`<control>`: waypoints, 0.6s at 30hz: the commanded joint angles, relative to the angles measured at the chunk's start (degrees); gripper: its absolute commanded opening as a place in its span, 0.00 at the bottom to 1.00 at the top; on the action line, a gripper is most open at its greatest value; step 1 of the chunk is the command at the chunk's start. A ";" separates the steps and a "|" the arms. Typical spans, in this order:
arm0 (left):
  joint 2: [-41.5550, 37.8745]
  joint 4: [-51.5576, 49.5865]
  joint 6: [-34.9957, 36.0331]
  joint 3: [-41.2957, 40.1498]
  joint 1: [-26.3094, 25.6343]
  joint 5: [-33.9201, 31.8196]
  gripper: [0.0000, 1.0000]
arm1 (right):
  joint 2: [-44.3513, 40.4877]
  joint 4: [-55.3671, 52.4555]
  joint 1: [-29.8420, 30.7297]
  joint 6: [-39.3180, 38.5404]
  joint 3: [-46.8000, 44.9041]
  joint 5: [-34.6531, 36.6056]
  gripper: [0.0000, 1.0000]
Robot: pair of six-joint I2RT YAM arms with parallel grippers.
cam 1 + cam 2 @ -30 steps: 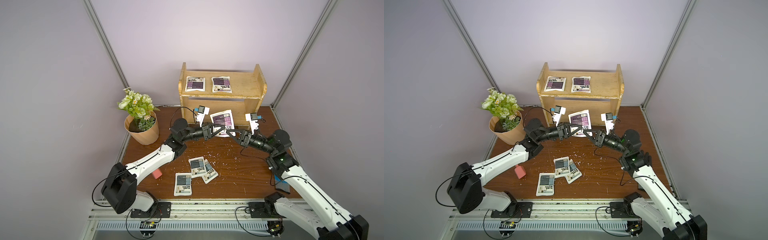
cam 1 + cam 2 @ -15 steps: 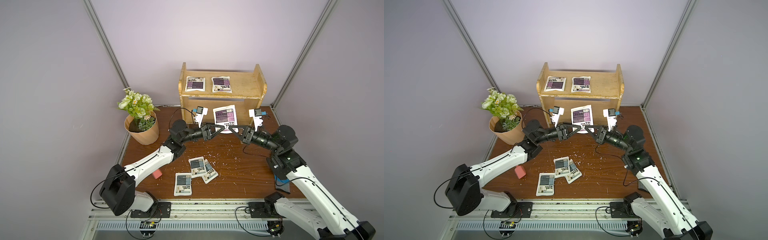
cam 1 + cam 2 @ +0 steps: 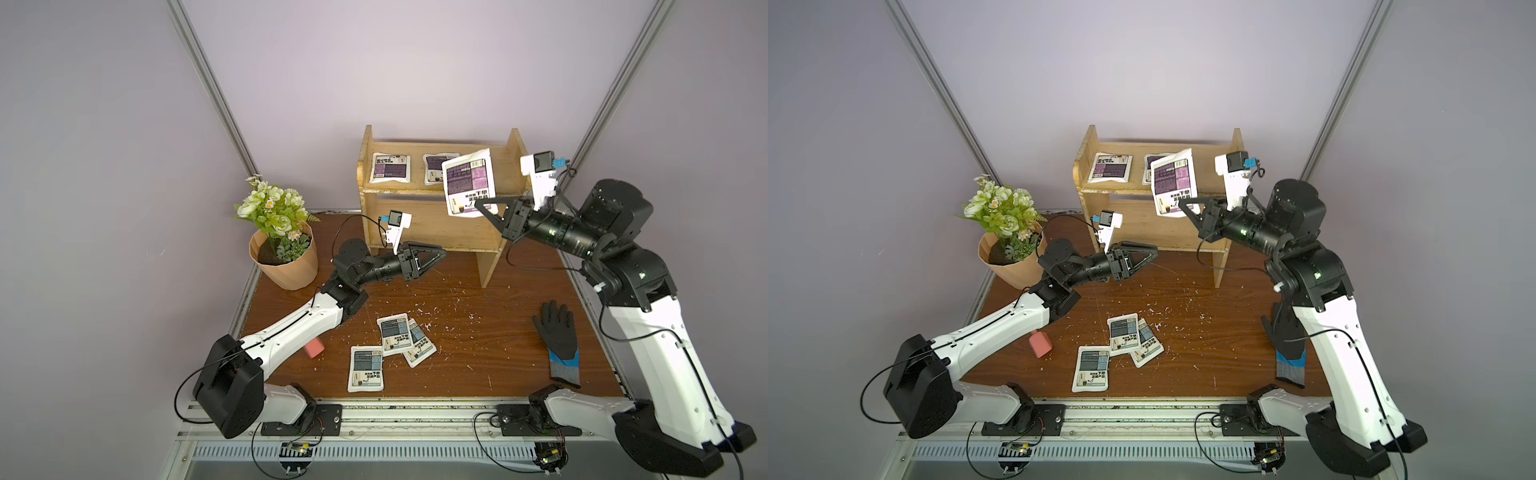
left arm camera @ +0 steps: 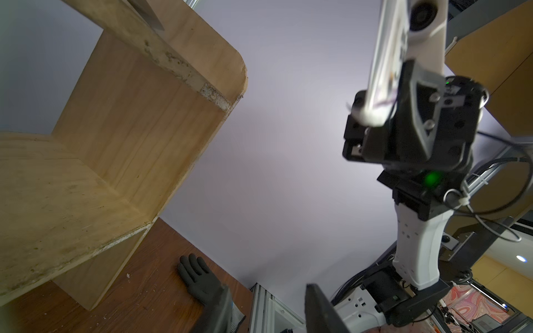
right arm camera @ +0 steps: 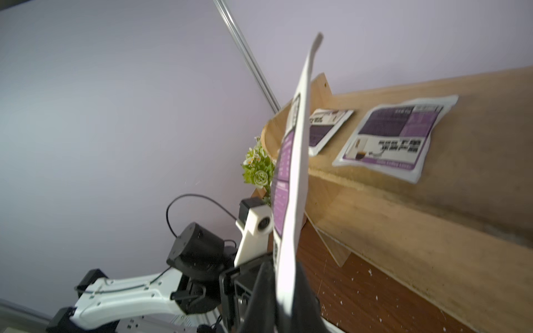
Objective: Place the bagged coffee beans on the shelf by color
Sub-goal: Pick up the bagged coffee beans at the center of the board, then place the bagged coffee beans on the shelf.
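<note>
Purple pouch [image 3: 468,183] clamped by its bottom edge in right gripper [image 3: 481,203], long axis upright, just near of the top tier of the shelf [image 3: 399,194]. Free spot lies far-right, beside two purple pouches [image 3: 390,171]. Left gripper [image 3: 441,252] jaws apart, empty, low left.

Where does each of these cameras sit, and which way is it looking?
Top views: high above the front, looking down on the table, shelf, left arm, right arm.
Left wrist: low by the shelf, facing the right gripper clamping the purple pouch; own fingertips at the frame's edge.
Right wrist: behind that pouch, edge-on, facing the shelf's top tier and left arm; own jaws gripping it.
Shared: both wrist views show shelf and pouch.
</note>
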 commanded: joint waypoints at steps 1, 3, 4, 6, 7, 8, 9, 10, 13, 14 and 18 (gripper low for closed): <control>-1.06 -0.80 2.18 0.32 0.65 -0.20 0.44 | 8.00 -13.31 -1.43 -4.74 16.30 8.31 0.00; -1.61 -1.26 2.57 -0.17 0.67 -0.53 0.44 | 12.24 -16.37 -1.84 -4.84 24.18 13.42 0.00; -1.92 -1.44 2.69 -0.51 0.73 -0.76 0.44 | 13.45 -16.39 -2.28 -4.34 25.50 14.54 0.00; -2.60 -1.59 2.83 -1.18 0.69 -1.42 0.44 | 15.40 -16.56 -3.34 -2.95 26.54 14.44 0.00; -2.86 -1.72 2.84 -1.40 0.76 -1.62 0.44 | 16.22 -16.56 -3.65 -2.11 26.61 14.57 0.00; -3.17 -1.83 2.91 -1.62 0.74 -1.76 0.44 | 17.09 -16.57 -3.80 -1.57 26.75 14.77 0.00; -3.42 -2.13 3.05 -1.77 0.73 -1.82 0.44 | 17.85 -16.57 -3.85 -1.44 26.81 15.05 0.00; -3.57 -2.35 3.25 -1.94 0.74 -1.93 0.44 | 18.47 -16.62 -3.93 -1.44 27.11 15.76 0.00; -4.22 -3.83 4.07 -2.09 0.74 -2.41 0.45 | 20.26 -16.89 -3.94 -2.57 28.96 17.68 0.00; -4.48 -4.36 4.40 -2.21 0.73 -2.73 0.45 | 21.08 -17.54 -4.01 -2.89 29.99 18.13 0.00; -5.03 -4.61 4.60 -2.82 0.74 -3.23 0.45 | 23.51 -20.28 -4.27 -3.65 32.39 19.97 0.00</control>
